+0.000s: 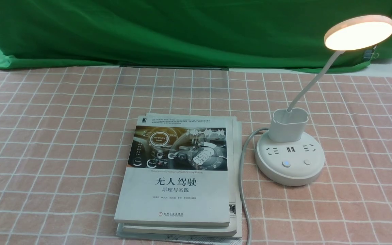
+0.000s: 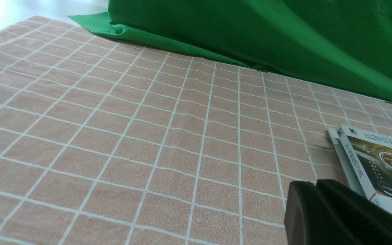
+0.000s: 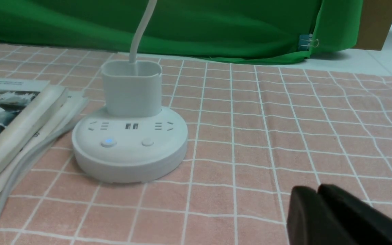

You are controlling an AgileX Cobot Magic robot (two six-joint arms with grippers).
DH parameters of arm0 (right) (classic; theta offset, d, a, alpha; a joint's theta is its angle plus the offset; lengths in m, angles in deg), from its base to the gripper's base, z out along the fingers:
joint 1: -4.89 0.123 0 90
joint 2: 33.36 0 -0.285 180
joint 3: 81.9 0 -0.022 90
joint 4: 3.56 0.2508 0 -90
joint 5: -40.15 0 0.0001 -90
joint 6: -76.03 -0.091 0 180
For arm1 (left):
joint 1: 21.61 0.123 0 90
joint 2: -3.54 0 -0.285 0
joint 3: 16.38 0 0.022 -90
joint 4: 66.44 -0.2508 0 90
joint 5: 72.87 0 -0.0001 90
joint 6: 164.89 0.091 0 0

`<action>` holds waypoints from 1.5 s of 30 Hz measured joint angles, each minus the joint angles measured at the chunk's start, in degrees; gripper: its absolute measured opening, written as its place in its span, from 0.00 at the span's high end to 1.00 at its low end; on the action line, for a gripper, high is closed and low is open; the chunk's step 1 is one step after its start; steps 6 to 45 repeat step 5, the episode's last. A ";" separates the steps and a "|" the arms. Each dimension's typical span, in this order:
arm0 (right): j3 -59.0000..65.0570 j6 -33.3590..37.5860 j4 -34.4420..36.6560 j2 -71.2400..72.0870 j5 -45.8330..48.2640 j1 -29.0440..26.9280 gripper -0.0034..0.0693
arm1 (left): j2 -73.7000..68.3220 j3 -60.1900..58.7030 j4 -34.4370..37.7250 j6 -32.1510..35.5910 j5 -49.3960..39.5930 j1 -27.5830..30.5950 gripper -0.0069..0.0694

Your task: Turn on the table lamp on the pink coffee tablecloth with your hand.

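Observation:
The white table lamp point(image 1: 289, 160) stands on the pink coffee tablecloth point(image 1: 46, 136) at the right. Its disc head point(image 1: 358, 32) glows warm white and the left button point(image 1: 286, 164) on the base shows a blue light. The lamp base also shows in the right wrist view point(image 3: 129, 146). My right gripper point(image 3: 317, 190) is shut and empty, held up above the table top, well apart from the base. My left gripper point(image 2: 316, 184) is shut and empty held up short of the books. Neither hand shows in the front view.
A stack of books point(image 1: 179, 177) lies in the middle of the cloth, left of the lamp. The lamp's grey cord point(image 1: 243, 190) runs along the books' right edge to the front. A green backdrop cloth point(image 1: 182, 30) hangs at the back.

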 joint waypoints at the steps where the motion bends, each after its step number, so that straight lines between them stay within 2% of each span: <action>1: 0.00 0.00 0.00 0.00 0.00 0.00 0.82 | 0.00 0.00 0.00 -0.07 0.00 0.00 0.88; 45: 0.00 0.00 0.00 0.00 0.00 0.00 0.80 | 0.00 0.00 0.00 -0.11 0.00 0.00 0.88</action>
